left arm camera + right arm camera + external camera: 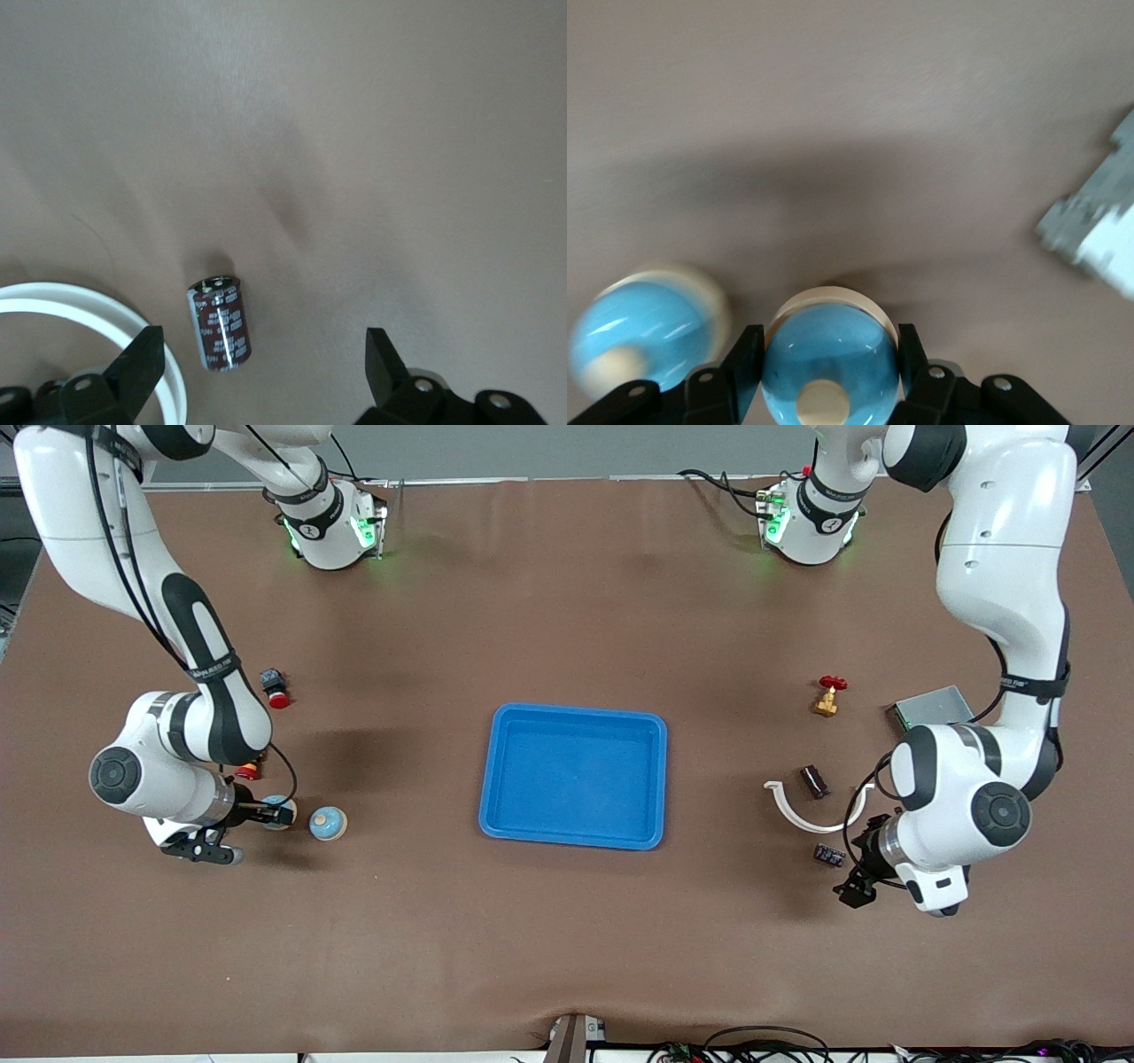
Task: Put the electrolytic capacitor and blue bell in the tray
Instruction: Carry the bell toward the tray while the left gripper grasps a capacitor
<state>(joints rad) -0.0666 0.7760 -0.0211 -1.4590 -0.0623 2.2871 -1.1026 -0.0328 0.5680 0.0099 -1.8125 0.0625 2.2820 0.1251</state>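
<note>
The bright-blue tray (496, 779) lies at the table's middle. My right gripper (270, 813) is low at the right arm's end, closing on a blue bell (283, 808); in the right wrist view the bell (830, 350) fills the gap between the fingers (744, 359) of the gripper (828, 376). A second blue bell (328, 823) stands beside it (642, 341). My left gripper (852, 881) is open over a dark electrolytic capacitor (829, 855). In the left wrist view the capacitor (220, 323) lies on the table between the spread fingers (137, 367) of the gripper (261, 372), untouched.
A white curved ring piece (797, 808) lies by the capacitor (97, 314). A second dark part (814, 781), a brass valve with a red handle (829, 695) and a grey box (930, 707) are at the left arm's end. A red-and-black button (275, 686) lies by the right arm.
</note>
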